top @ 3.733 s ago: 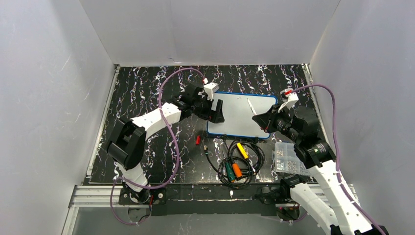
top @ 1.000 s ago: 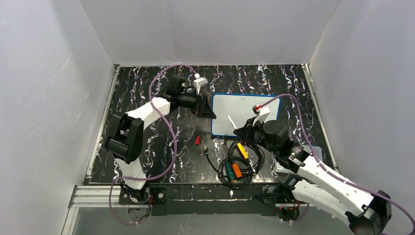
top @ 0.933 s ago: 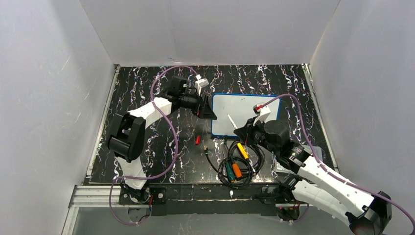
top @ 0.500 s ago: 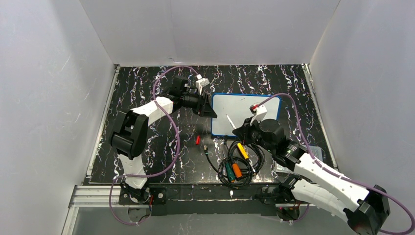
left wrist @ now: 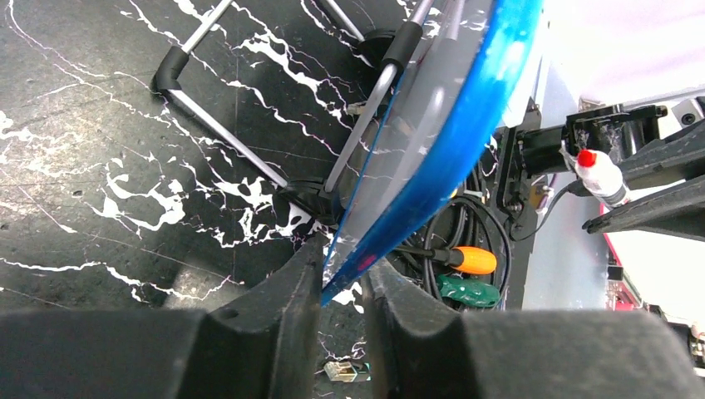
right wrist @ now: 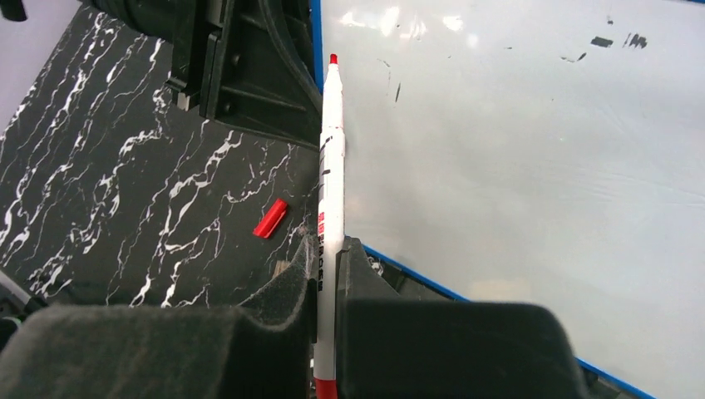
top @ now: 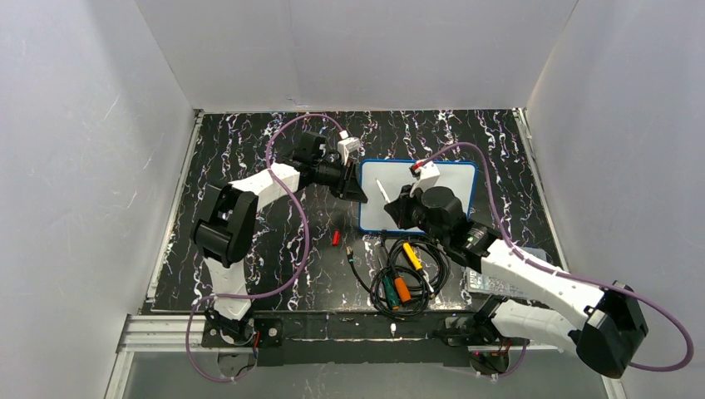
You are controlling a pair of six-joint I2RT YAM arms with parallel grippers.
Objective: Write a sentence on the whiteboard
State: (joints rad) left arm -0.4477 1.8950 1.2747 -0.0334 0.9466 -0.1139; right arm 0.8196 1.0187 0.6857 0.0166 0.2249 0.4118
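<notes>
The right arm has moved a little way over the whiteboard (top: 449,179), toward its 9 o'clock side. The right gripper (right wrist: 328,258) is clenched on the marker (right wrist: 332,150). Its red tip is over the board, and I cannot tell if it touches. The left gripper (left wrist: 345,274) pinches the board's blue rim at 9 o'clock. The board lies toward 2 o'clock from the middle of the table (top: 241,158). No sentence shows yet, so writing is about to start. Next, I think, the tip must press down softly and slide toward 3 o'clock.
</notes>
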